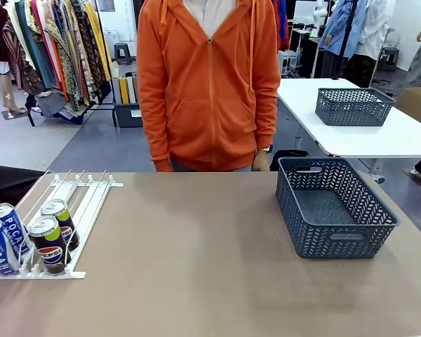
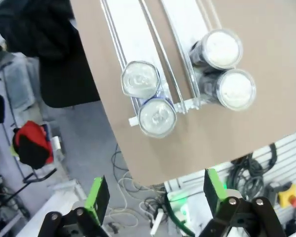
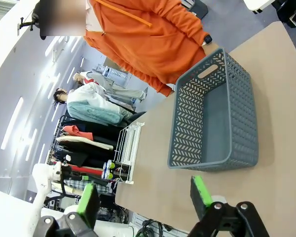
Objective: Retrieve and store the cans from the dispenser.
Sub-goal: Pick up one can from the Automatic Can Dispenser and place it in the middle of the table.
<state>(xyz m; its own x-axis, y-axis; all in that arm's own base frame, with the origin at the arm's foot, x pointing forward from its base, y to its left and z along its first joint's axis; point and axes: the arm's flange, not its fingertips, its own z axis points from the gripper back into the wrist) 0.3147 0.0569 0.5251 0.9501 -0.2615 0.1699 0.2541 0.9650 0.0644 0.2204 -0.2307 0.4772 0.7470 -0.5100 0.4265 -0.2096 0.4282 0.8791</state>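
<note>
Left gripper (image 2: 155,195) spread wide and empty above the desk's near-left corner, four cans (image 1: 50,242) bunched at the dispenser's (image 1: 92,200) near end there. Right gripper (image 3: 144,197) also spread, empty.

So the left gripper (image 2: 155,195), a black two-finger thing with green pads (image 2: 97,196), is pointing pretty much straight down. Jaws are spread wide with nothing between them. The right gripper (image 3: 144,197), same build, is rolled over sideways and aimed more level, jaws also wide apart and empty.
</note>
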